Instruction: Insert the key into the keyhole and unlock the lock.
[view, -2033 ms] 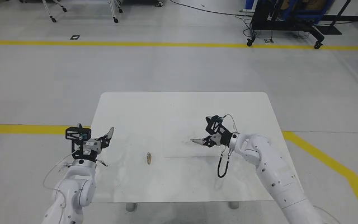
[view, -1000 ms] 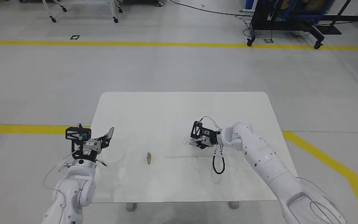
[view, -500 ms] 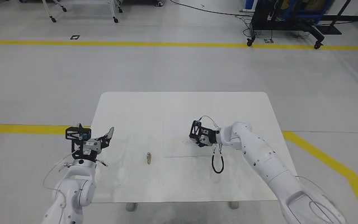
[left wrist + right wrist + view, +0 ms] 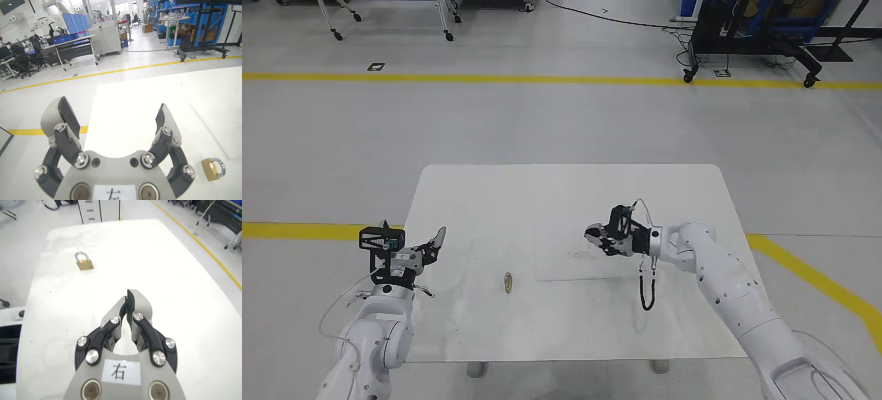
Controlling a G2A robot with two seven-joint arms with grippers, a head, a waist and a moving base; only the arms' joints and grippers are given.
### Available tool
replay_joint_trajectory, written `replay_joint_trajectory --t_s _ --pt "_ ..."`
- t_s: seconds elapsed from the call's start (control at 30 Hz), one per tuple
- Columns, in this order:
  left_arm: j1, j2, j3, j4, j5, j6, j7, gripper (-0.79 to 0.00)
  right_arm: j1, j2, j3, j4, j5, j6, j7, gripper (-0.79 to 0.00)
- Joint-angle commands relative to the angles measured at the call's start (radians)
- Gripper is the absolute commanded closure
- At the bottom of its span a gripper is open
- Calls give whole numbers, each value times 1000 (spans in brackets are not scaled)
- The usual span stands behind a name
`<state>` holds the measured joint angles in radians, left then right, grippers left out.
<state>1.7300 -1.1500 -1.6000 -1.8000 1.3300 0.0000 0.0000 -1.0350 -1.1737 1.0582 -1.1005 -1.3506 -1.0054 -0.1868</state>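
- Right arm on the move! A second ago its tip sits further in over the table, and now we see the right gripper drawn back a little toward its own side. The left arm and the lock have not budged.
- We check the right gripper up close: its pads are pressed together with barely a sliver between them. Whether a key is pinched in there, we cannot tell.
- Over to the left gripper: its fingers are spread wide with nothing between them, and it hangs by the table's left edge.
- And there is the padlock, standing upright on the table near the front, between the two arms and closer to the left one. The shackle is closed.
- From the right wrist we see the padlock well ahead of the closed fingers, shackle pointing up, a flat face of the body facing us and its blunt end down on the table. We judge that end carries the keyhole.
- From the left wrist, the padlock sits just off to the side of the open fingers, apart from them.
- Handling call: we reckon a brass body with a steel shackle is rigid, dense for its size and smooth. It is likely to skate on this slick top if nudged.
- We would grip it across the two flat faces of the body, leaving the keyhole end free.
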Motion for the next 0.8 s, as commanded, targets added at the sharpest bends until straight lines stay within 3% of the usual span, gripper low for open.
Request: replay_joint_trajectory --t_s 0.0,0.13,0.53,0.6,0.63,0.77 --pt "0 0 0 0 0 0 0 -785 -25 9 31 3 31 -7 -91 0" --pt "0 0 0 0 0 0 0 -785 -37 20 60 38 75 -7 -144 0" --pt "-1 0 1 -2 0 -4 1 -785 -37 20 60 38 75 -7 -144 0" --pt "-13 -3 22 -2 -122 -117 -9 -785 -46 19 60 48 91 24 -137 0" --pt "-29 -4 11 14 -289 -202 -50 -785 -49 15 54 60 116 32 -134 0" --pt "-99 4 2 39 -526 -435 -217 -785 -60 -6 26 103 274 -7 -212 0"
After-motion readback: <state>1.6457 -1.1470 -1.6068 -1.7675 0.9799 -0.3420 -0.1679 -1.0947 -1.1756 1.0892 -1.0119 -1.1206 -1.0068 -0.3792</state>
